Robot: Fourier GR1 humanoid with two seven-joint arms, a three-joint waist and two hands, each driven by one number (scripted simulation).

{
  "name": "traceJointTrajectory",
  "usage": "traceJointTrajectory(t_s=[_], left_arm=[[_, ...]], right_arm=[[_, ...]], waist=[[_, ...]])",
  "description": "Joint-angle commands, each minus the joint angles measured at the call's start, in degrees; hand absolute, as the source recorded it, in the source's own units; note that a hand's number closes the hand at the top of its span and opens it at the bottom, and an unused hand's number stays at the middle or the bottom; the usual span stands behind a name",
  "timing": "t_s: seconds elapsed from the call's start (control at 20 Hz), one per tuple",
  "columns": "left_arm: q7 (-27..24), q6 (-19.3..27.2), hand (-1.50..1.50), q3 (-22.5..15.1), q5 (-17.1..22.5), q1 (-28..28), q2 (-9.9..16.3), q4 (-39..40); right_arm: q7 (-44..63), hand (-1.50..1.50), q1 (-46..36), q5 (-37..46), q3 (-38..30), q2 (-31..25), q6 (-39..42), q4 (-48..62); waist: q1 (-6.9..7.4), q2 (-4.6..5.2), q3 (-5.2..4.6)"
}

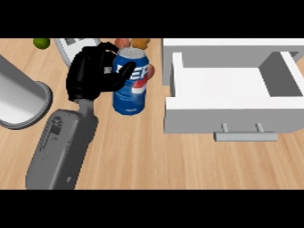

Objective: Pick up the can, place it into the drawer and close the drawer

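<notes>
A robot's left hand point(92, 75) wraps its black fingers around a blue Pepsi can point(130, 84) on a wooden kitchen counter point(154, 160), fingers curled over the can's left side and across part of the logo. The can stands upright or nearly so, just left of an open white drawer point(180, 113), with a strip of bare counter between them; whether its base is touching the wood or raised just clear is hard to tell from this steep angle.

The can looks like a rigid, light metal cylinder with a smooth printed wall that could slip in the fingers, so a hold around the mid-body, as here, seems the sensible place.

The drawer is pulled well out, its white floor showing nothing inside, and a grey bar handle point(245, 133) projects from its front panel. The right hand is not in view.

A large grey cylinder point(13, 91) stands upright at the left edge. A green, lime-like fruit point(42, 43) and some orange-red produce point(132, 43) sit at the back of the counter, partly hidden behind the hand and can.
</notes>
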Motion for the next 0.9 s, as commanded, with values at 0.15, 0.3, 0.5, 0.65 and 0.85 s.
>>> traceJointTrajectory(t_s=[0.15,0.3,0.5,0.65,0.85], left_arm=[[7.5,8.5,1.50,-4.5,-0.5,-9.5,-0.1,-1.5],[3.8,10.5,1.50,-5.3,0.5,-14.8,-0.1,7.1],[1.6,16.7,1.50,-9.2,3.6,-19.8,-0.1,11.6],[5.7,15.8,1.50,-6.9,2.9,-23.5,-0.1,12.6],[1.3,18.7,1.50,-9.9,6.1,-28.6,-0.1,20.2]], right_arm=[[-1.9,-1.50,-0.4,3.9,2.2,2.2,0.3,1.2],[-1.7,-1.50,-2.1,1.5,-0.2,0.7,1.4,2.5],[-3.2,-1.50,-1.7,4.2,2.2,2.2,2.0,2.5],[2.1,-1.50,-5.3,0.1,-0.3,-1.6,-1.3,2.6],[-3.4,-1.50,-2.3,4.7,2.9,2.2,2.5,3.9]], waist=[[-0.24,0.14,0.00],[-0.67,0.26,-0.01],[-1.20,0.30,0.01],[-0.61,0.24,-0.01],[-1.43,0.37,0.03]])
